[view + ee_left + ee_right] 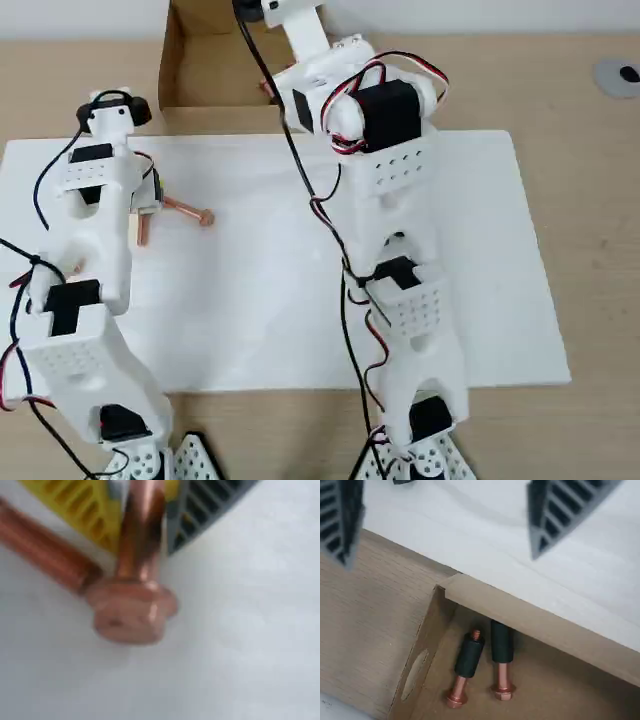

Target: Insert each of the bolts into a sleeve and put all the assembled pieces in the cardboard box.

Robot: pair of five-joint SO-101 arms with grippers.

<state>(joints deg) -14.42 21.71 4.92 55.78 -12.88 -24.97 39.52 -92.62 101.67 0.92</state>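
In brown cardboard box (pixel 427 645): two black-sleeved copper bolts (pixel 469 660), done | left gripper (pixel 145 510) pinching bare copper bolt (pixel 132 605), second bare bolt (pixel 40 545) beside, both pending | right gripper (pixel 441 555) spread

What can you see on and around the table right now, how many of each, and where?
held bolt: one, copper, between the left gripper's fingers
loose bolt: one, copper, lying on the white board beside the held one
assembled pieces: two, copper bolts in black sleeves, side by side inside the cardboard box
cardboard box: one, brown, open, at the board's far edge
white board: one, on the table
table: one, wood
round fitting: one, grey, far corner of the table
left gripper: one yellow and one grey finger, closed on the held bolt
right gripper: dark grey fingers, open, above the box's edge
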